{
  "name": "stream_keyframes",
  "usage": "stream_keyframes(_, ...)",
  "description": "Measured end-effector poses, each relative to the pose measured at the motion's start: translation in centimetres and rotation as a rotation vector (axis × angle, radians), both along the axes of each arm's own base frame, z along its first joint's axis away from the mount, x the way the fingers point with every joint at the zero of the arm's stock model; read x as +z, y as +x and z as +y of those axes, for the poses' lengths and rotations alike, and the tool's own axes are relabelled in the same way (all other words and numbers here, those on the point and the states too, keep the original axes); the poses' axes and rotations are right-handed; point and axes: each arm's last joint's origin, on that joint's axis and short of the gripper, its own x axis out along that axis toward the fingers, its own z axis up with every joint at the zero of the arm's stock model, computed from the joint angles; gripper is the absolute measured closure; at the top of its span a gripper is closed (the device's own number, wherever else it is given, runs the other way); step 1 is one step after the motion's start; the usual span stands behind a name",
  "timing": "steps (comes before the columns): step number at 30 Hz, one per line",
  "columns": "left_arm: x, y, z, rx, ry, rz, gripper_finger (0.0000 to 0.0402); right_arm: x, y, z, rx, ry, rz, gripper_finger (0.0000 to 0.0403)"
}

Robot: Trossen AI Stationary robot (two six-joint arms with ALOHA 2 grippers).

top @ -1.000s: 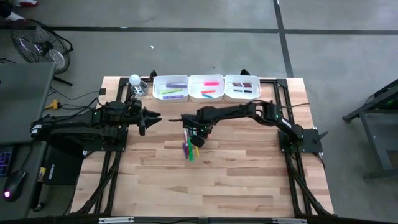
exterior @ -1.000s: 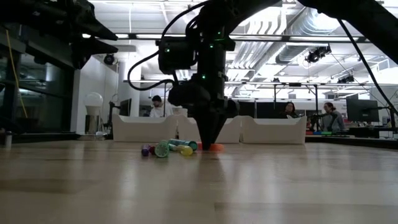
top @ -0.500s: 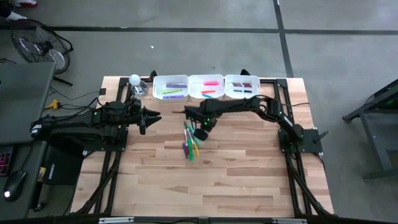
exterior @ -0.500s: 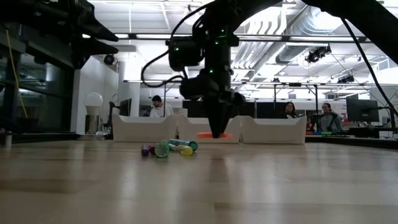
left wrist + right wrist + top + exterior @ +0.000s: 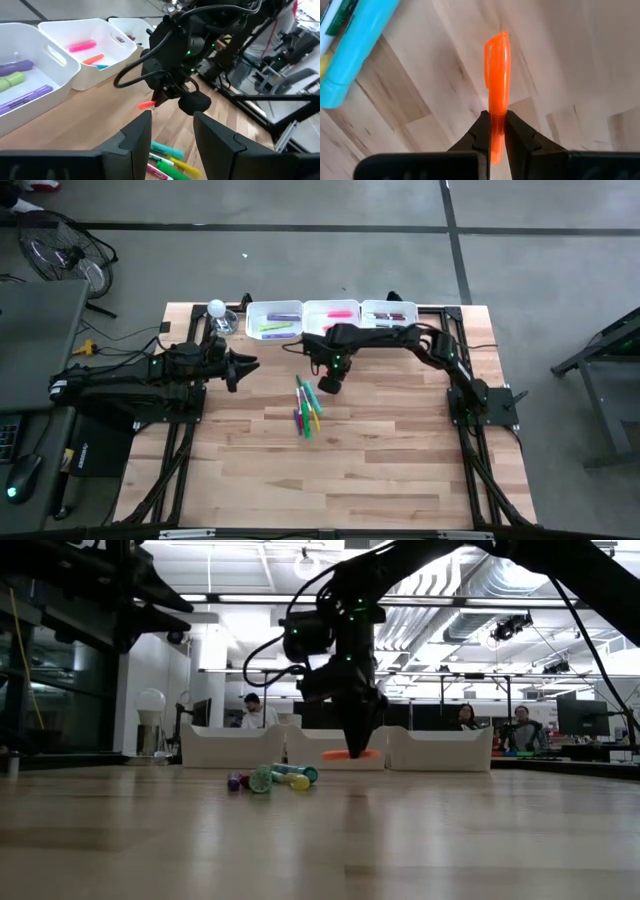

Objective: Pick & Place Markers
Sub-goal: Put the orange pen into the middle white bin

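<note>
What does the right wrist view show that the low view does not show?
Only the right wrist view shows the two fingers pinching the orange marker at close range, with a teal marker lying beside on the wood. Only the low view shows the three white trays, the heap of markers and people behind. Both share the right gripper holding the orange marker above the table.

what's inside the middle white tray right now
In the middle tray lie a pink marker, an orange marker and a light blue one touching the orange. The near wall hides some of the floor.
</note>
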Motion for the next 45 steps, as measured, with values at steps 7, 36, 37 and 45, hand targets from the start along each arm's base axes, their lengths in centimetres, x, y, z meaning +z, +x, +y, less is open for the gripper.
stream_keyframes(7, 0.1, -0.1, 0.2, 0.1, -0.028, -0.02, 0.0257, 0.1, 0.3, -1.6, 0.106, 0.036, -0.093, 0.038)
stream_keyframes(36, 0.1, -0.1, 0.4, 0.193, -0.178, -0.088, 0.0257, 3.5, -4.1, -15.7, 0.306, -0.218, -0.196, 0.0376)
stream_keyframes(37, 0.1, -0.1, 0.4, 0.194, -0.178, -0.088, 0.0257, 3.4, -4.3, -16.1, 0.329, -0.209, -0.215, 0.0375)
stream_keyframes(45, 0.1, -0.1, 0.4, 0.194, -0.178, -0.088, 0.0257, 3.4, -4.4, -17.0, 0.497, -0.189, -0.339, 0.0374)
